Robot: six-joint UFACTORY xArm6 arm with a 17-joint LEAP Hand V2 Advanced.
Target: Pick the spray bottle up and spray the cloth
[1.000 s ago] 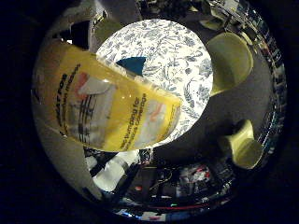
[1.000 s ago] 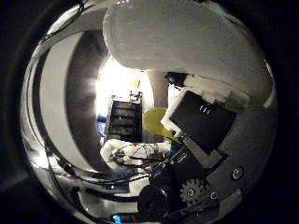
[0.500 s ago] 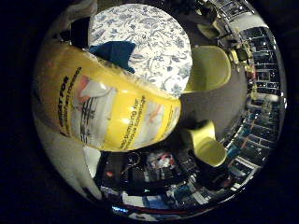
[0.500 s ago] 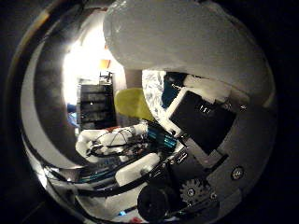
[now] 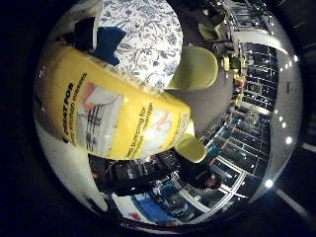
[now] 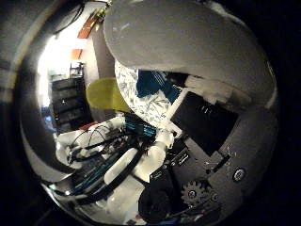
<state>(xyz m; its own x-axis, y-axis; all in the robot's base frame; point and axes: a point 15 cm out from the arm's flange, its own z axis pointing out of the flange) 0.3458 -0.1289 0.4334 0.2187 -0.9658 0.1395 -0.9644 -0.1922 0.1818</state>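
Your robot hand (image 6: 221,155) had its white and black fingers curled close around the yellow spray bottle (image 5: 113,118), which filled much of the little-finger-side view, tight against the palm and lifted clear of the table (image 5: 148,44). Beyond it you saw the round, floral-patterned table, the blue cloth (image 5: 109,42) lying on it. A yellow-green chair (image 5: 195,66) stood just beside the table, a second chair (image 5: 190,148) farther off, partly hidden behind the bottle.

Both palm views are dim, ringed by black fisheye edges that bend straight lines. A window (image 6: 59,56) glares at ten o'clock; ceiling lights dot the little-finger view around three o'clock.
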